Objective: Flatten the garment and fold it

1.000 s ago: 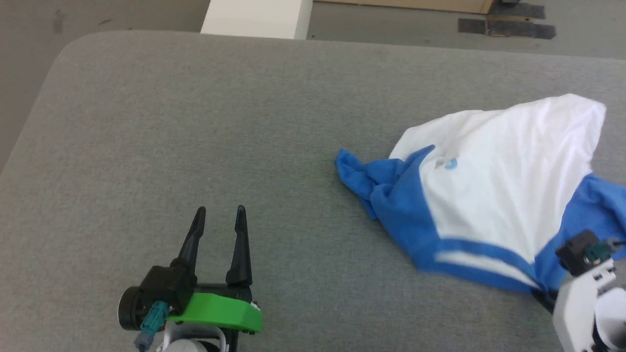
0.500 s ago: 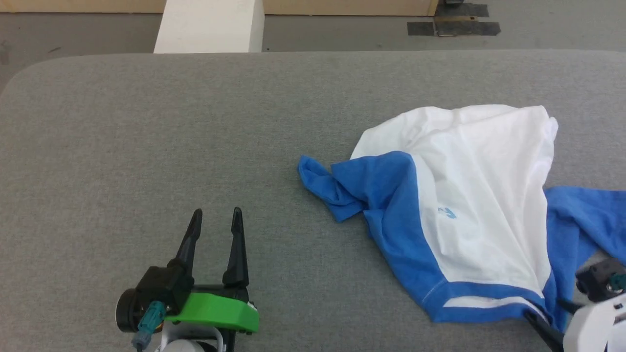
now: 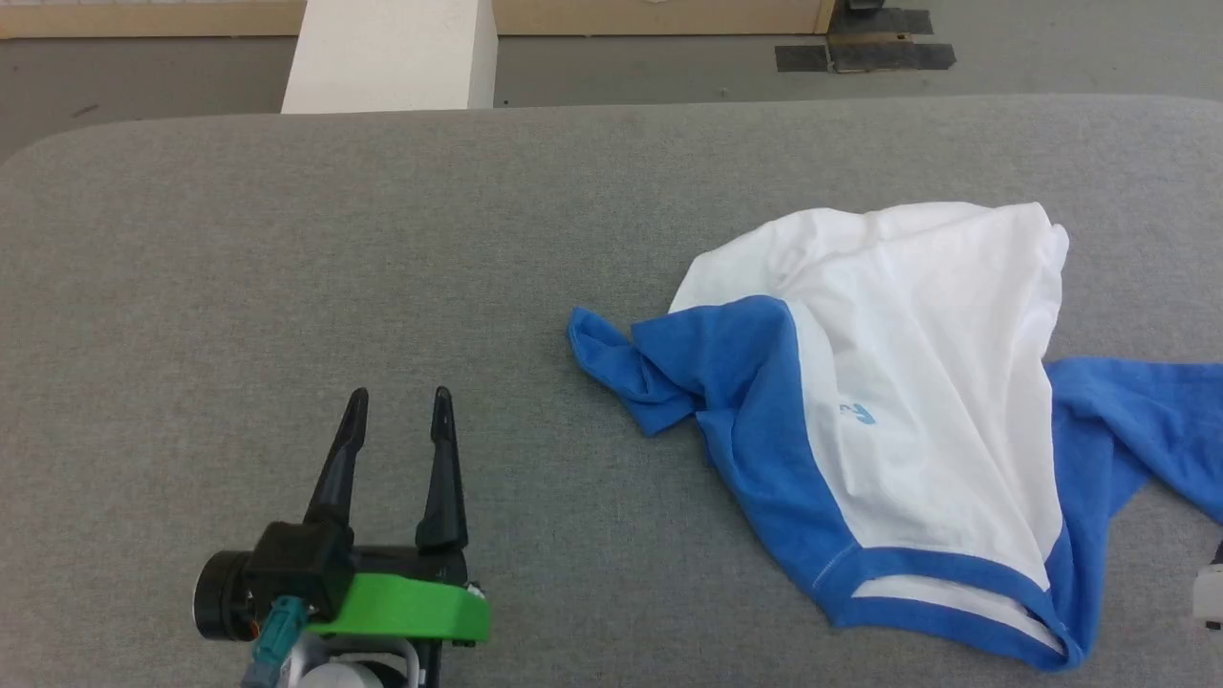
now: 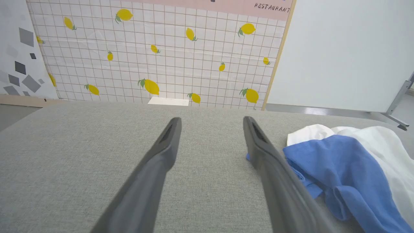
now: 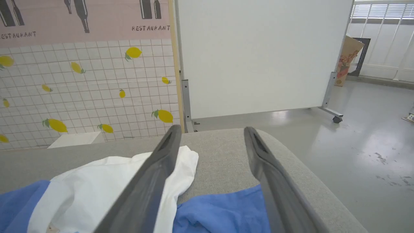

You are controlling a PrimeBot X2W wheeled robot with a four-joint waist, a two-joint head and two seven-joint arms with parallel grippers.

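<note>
While garment (image 3: 917, 401) lies bunched on grey surface (image 3: 287, 239), we judge flattening in hand; left gripper (image 3: 399, 394), right gripper (image 5: 212, 129) spread, empty; next: draw blue sleeves (image 3: 726, 363) apart.

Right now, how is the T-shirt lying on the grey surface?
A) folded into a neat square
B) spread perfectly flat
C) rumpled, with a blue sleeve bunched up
C: the garment lies in loose creases on the grey surface, and the blue sleeve nearer the left gripper is twisted into a bunch.
</note>
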